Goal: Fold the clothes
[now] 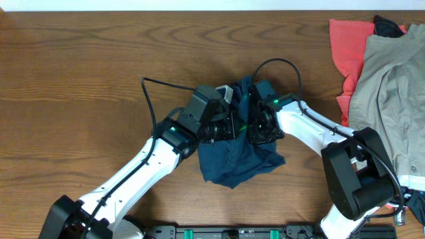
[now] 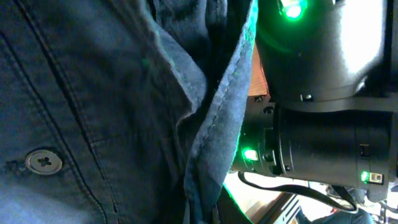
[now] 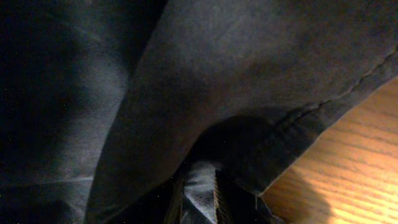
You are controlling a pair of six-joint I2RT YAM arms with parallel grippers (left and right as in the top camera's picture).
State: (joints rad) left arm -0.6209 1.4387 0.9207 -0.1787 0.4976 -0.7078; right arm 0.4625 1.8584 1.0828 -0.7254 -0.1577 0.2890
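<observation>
A brown wood-grain table point(image 1: 80, 73) fills the overhead view. At the right edge of the frame lies a khaki-grey garment point(image 1: 392, 93), partly covering a coral-red cloth point(image 1: 348, 46) in the upper right corner.

Two white-and-black arms reach in from the bottom edge. The left arm point(image 1: 143, 169) comes up from the lower left and the right arm point(image 1: 312, 129) from the lower right. They meet just right of the frame's centre.

The navy shorts point(image 1: 236, 162) are at that meeting point. They are bunched into an uneven dark blue heap, with the top gathered up against both arms. The lower part spreads flat on the table toward the bottom of the frame.

The left gripper point(image 1: 229, 123) is buried against the cloth. The overhead view does not show its fingers, but the left wrist view just shows that it is nearly closed.

The right gripper point(image 3: 199, 186) appears dimly at the bottom centre of the right wrist view. Two dark fingertips stand close together, with a narrow ridge of the shorts between them, not yet pinched.

In the left wrist view the cloth looks soft, with stitched seams, a folded hem point(image 2: 217, 106) and a small dark four-hole button point(image 2: 43, 162) at lower left.
</observation>
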